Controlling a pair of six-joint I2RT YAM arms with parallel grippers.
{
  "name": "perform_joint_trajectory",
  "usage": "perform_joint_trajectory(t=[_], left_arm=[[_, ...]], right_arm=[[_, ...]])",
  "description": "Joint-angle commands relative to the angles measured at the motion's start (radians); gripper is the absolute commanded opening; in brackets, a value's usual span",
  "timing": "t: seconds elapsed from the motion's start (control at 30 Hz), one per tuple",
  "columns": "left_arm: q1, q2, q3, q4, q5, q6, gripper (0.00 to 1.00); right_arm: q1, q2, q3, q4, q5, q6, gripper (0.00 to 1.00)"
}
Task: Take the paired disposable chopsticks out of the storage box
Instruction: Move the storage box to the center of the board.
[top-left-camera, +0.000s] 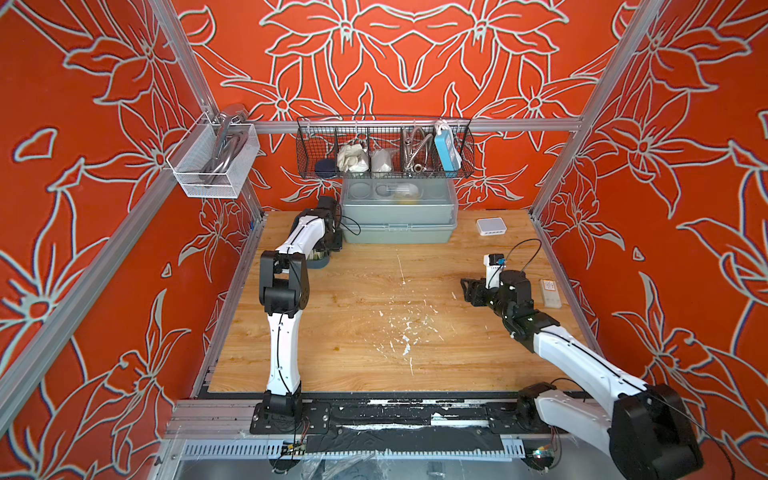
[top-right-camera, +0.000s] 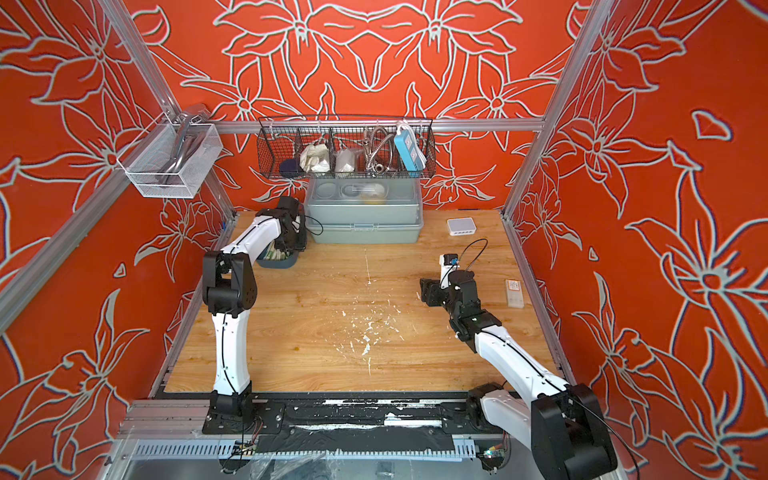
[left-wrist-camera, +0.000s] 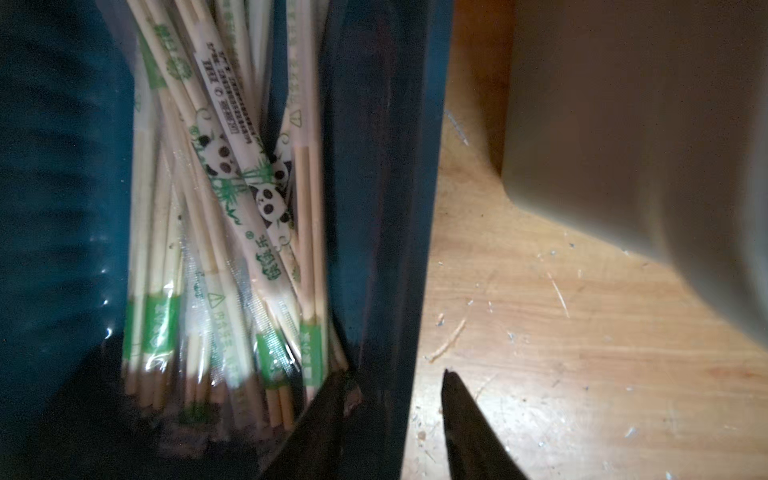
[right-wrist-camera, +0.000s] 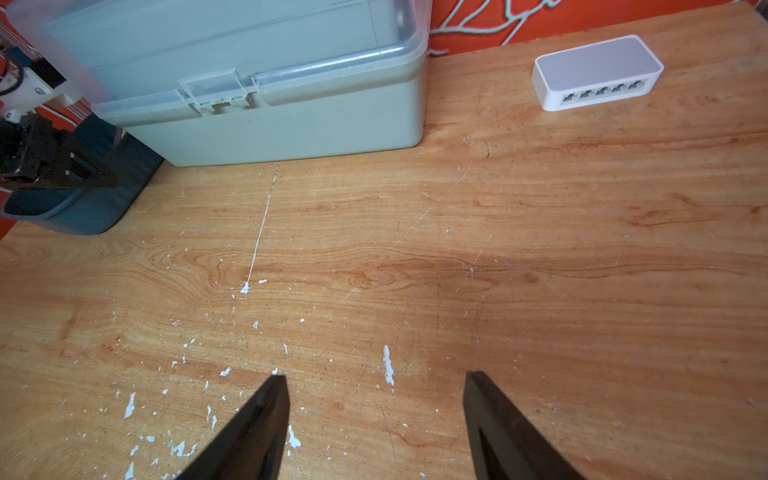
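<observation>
Chopsticks (left-wrist-camera: 232, 216), about ten pairs, are lying in one storage box (left-wrist-camera: 374, 166).
Left gripper (left-wrist-camera: 395, 374) is straddling its wall, jaws apart; right gripper (right-wrist-camera: 374, 374) is gaping over open table (right-wrist-camera: 540, 249).

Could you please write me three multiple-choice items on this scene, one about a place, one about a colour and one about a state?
1. Where do the thin pale wooden chopsticks in clear wrappers lie?
A. in the shallow dark blue plastic storage tray
B. in a glass jar
C. in a red bowl

2. What colour are the bands printed on their wrappers?
A. red
B. green
C. purple

3. How is the right gripper?
A. shut on a chopstick pair
B. open and empty
C. shut on a cloth

Key:
1 A, since the left wrist view shows them heaped between the tray's walls.
2 B, since green bands cross the wrappers in that same view.
3 B, since its fingers stand apart with only the bare wooden table between them.
</observation>
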Motion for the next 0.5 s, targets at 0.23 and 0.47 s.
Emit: perform_joint_trajectory(t=[0.23,0.47], left_arm=[[0.006,0.015,-0.033,0.007,-0.053,-0.014,0.18],[0.019,-0.018,-0.102,0.04,-0.062,-0.039,0.1]], right_arm=[[0.008,0.008,0.004,0.028,-0.027,0.022,0.71],[0.008,0.009,0.001,0.032,-0.03,0.024,0.71]])
